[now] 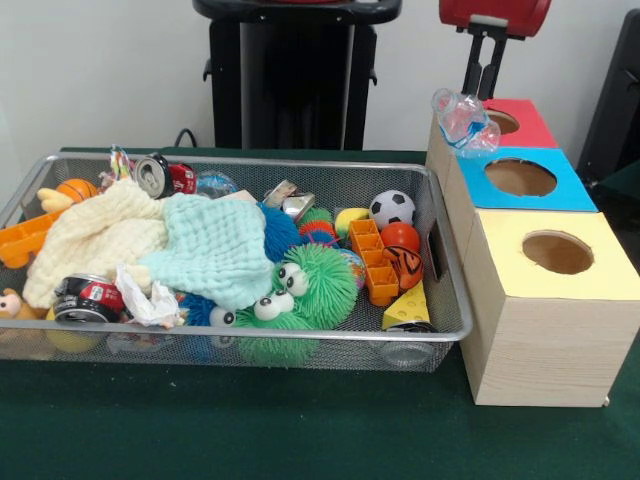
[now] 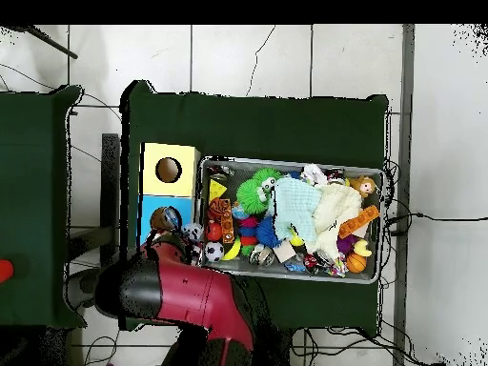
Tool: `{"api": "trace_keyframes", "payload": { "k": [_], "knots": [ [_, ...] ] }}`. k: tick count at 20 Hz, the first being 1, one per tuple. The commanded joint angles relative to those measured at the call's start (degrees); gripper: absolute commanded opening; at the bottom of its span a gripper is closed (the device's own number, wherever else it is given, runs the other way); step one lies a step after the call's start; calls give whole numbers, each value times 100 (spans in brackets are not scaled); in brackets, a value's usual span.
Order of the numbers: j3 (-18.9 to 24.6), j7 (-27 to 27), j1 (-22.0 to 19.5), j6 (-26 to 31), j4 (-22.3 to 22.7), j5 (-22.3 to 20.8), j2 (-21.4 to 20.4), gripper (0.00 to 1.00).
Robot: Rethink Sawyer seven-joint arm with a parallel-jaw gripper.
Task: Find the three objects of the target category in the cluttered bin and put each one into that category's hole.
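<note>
Green table; bottle tilted above blue box.

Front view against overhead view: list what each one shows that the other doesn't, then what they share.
Only the front view shows the gripper shut on a crumpled clear bottle above the blue-topped box, and a crushed can by the bin's near rim. Only the overhead view shows the red arm reaching over the boxes, covering the red one, and the tiled floor around the table. Both show the wire bin, the mint cloth, the cream cloth, the yellow box.
</note>
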Motion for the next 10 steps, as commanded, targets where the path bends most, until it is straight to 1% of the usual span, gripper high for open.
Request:
{"api": "trace_keyframes", "payload": {
  "k": [1,6,10],
  "knots": [
    [-39,1597,56,608,-74,296,62,0],
    [-100,1750,224,559,-142,380,187,0],
    [-125,1759,301,532,-147,439,230,0]
  ]
}}
